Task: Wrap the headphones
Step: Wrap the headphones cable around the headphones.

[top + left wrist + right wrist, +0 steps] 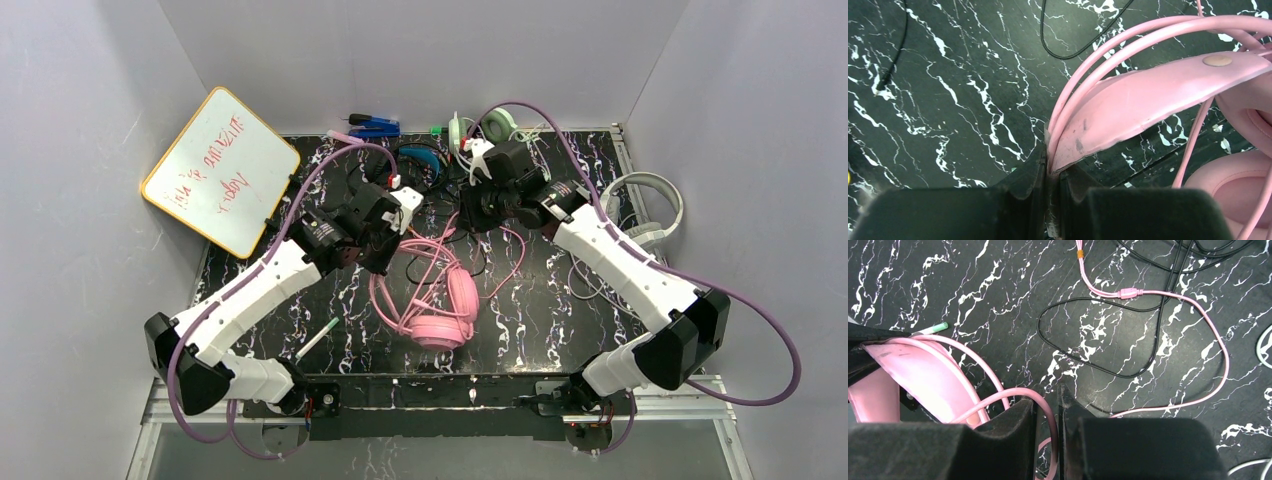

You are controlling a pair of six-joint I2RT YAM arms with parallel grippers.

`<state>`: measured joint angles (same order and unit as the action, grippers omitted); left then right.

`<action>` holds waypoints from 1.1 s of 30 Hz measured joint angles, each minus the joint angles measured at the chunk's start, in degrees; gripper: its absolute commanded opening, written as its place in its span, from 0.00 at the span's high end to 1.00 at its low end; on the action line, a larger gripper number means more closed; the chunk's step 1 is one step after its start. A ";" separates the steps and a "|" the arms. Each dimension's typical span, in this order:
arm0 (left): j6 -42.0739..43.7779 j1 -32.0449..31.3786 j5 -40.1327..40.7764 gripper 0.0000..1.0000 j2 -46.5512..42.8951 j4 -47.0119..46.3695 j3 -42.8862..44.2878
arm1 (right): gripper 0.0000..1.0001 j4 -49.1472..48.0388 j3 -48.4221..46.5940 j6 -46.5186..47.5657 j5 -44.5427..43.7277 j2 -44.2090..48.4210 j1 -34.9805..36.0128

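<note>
Left claw pinches one pink headset (band), right claw part open around its cord

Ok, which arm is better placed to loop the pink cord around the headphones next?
Right, probably. The right gripper is part open around the pink cord, while the left gripper clamps the headband, steadying the headphones.

walls: plain pale grey panels on the left, back and right, booth-style
tabletop: black with white marble veining, a bit glossy
whiteboard: yellow-edged, leaning tilted at the left wall, red scribbles I can't read
front edge: silver metal rail
light: soft and even
</note>
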<state>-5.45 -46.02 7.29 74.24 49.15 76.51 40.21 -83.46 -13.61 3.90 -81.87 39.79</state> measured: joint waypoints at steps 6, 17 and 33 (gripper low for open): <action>-2.29 -1.97 -0.61 1.00 0.42 -0.44 -1.18 | 0.76 -0.11 0.83 -0.59 2.29 -0.48 -1.16; -4.94 -3.15 -0.39 1.00 0.26 -0.70 -3.17 | 0.77 -0.68 3.72 -1.49 6.03 -1.40 -4.20; -20.13 -3.26 2.91 1.00 -2.40 10.25 13.09 | 0.77 -21.62 29.44 -2.56 12.66 13.66 -6.47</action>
<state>-25.58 -49.28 10.20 71.83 59.40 89.60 18.59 -54.02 -16.16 16.56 -68.20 33.32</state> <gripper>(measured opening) 0.067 0.228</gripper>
